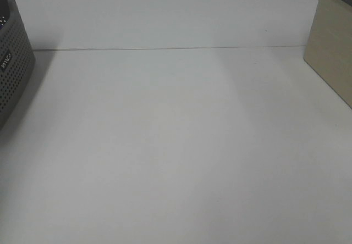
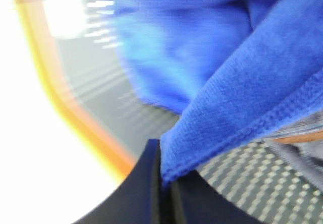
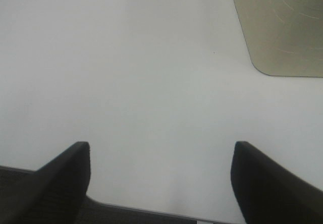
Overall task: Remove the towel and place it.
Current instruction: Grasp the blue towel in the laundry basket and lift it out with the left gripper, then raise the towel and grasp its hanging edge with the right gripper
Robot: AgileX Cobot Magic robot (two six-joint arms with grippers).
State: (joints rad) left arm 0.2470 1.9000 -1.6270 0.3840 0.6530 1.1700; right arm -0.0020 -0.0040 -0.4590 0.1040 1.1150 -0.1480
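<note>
Pinched the blue towel tight in the left gripper, over the grey basket. Held the right gripper spread wide, empty.

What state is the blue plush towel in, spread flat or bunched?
Bunched: the royal-blue plush towel shows overlapping folds, its stitched edge pinched in the shut left hand.

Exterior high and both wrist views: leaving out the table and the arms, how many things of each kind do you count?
blue towel: 1
grey perforated basket: 1
beige box: 1
grey and brown cloth: 1
Total: 4
</note>
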